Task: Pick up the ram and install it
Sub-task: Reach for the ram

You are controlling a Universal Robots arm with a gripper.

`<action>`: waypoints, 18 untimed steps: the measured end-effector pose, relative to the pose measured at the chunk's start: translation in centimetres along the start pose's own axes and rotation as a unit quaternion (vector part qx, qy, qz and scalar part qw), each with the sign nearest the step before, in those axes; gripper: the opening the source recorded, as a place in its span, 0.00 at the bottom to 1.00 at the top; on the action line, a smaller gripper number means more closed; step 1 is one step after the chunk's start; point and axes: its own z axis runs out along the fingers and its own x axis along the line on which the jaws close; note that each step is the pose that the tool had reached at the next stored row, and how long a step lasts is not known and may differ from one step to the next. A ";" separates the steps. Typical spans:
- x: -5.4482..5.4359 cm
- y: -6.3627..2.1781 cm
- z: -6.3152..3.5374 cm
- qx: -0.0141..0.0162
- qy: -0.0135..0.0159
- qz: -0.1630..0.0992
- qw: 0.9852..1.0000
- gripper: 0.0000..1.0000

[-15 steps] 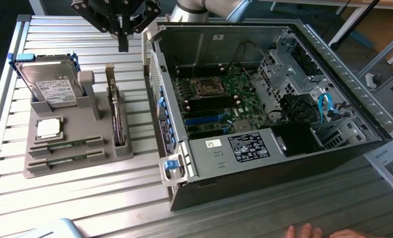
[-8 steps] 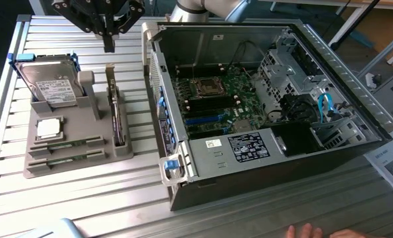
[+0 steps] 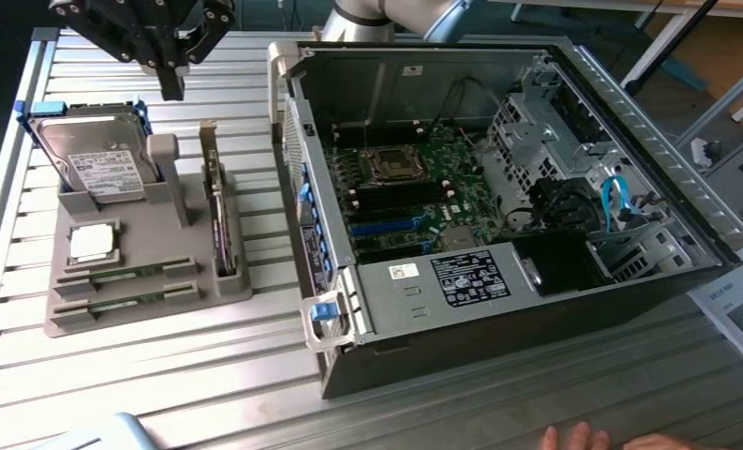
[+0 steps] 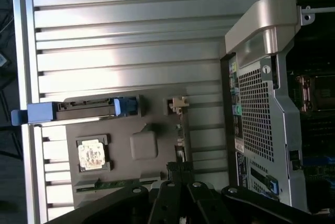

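Your workspace is a slatted metal table [image 3: 158, 375], with a grey holder [image 3: 121, 319] toward the exterior view's left and an open case [image 3: 403, 89] toward its right. Your gripper [image 3: 171, 86] hangs high over the holder's side nearest the case. Its fingers are pressed together and you have nothing in them.

The ram [image 3: 131, 275] sits on edge in a slot at the holder's near end, just on the near side of the silver CPU [image 3: 93, 242]. A second green stick [image 3: 127, 301] sits in the next slot. Your gripper is well apart from both, and neither is touched.

In the wrist view your gripper [image 4: 180, 170] looks down on the holder [image 4: 144, 145]. There the ram [image 4: 104, 185] is a thin green strip beside the CPU [image 4: 92, 154], and the drive's blue caddy [image 4: 78, 110] lies beyond it.

A card [image 3: 221, 216] stands upright along the holder's side nearest the case. Inside the case you can see the motherboard [image 3: 408, 187]. A person's hand [image 3: 580, 438] rests at the table's near edge.
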 end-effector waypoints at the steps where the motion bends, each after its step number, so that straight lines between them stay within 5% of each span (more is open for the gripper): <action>1: 0.3 -0.02 -0.01 0.000 0.000 0.000 1.000 0.11; 8: 1.3 -0.10 -0.05 0.000 0.000 0.000 1.000 0.11; 11: 1.5 -0.11 0.04 0.001 0.007 0.000 1.000 0.11; 18: 1.7 -0.14 0.15 0.001 0.016 0.001 1.000 0.11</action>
